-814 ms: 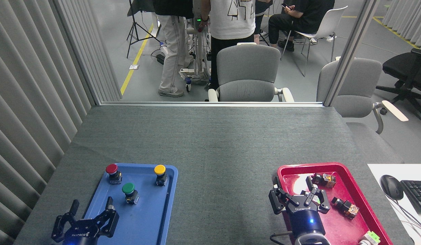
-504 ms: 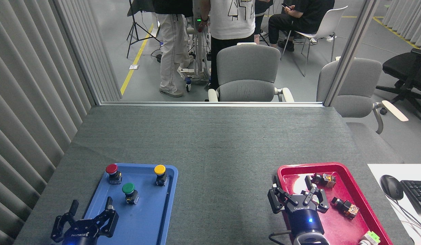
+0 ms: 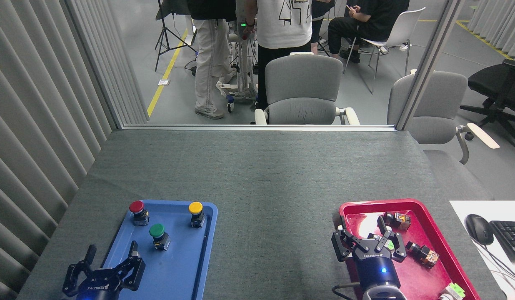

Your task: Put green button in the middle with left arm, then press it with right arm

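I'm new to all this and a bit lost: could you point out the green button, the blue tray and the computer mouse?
green button (image 3: 156,230), head view, on its round green cap.
blue tray (image 3: 174,266), head view, on its bare floor.
computer mouse (image 3: 478,228), head view, on its black back.

blue tray (image 3: 207,233) — red-capped button (image 3: 137,211), yellow-capped button (image 3: 196,212) | red tray (image 3: 445,246) — small parts | mouse (image 3: 479,228)

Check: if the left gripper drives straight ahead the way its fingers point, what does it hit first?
Most likely the green button. The left gripper sits open at the blue tray's near end, fingers pointing away from the robot, button slightly right of its line. Height is unclear, so it might pass above.
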`<state>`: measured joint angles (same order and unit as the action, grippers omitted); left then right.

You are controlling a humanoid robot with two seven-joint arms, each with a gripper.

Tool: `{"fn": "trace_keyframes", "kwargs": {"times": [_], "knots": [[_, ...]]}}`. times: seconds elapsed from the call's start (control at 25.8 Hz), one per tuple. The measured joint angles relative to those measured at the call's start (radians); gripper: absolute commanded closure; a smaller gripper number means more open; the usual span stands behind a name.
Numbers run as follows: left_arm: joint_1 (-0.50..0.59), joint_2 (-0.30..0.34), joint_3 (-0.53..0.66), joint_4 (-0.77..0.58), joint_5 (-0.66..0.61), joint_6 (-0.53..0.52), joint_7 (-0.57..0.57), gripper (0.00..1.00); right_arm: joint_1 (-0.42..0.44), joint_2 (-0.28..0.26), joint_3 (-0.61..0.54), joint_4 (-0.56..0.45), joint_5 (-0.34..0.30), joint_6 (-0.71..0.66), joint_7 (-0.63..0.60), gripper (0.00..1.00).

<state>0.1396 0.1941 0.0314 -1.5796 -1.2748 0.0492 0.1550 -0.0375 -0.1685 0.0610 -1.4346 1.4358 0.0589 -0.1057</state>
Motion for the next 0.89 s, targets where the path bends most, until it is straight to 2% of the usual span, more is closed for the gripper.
{"fn": "trace_keyframes", "kwargs": {"times": [0.54, 0.89], "knots": [[-0.001, 0.001, -0.031, 0.016, 0.000, -0.030, 0.044, 0.00, -0.004, 0.006, -0.004, 0.006, -0.002, 0.000, 0.003, 0.00], [-0.030, 0.007, -0.094, 0.052, 0.000, -0.037, 0.050, 0.00, -0.013, 0.007, -0.003, 0.007, -0.002, 0.002, 0.003, 0.00]]}}
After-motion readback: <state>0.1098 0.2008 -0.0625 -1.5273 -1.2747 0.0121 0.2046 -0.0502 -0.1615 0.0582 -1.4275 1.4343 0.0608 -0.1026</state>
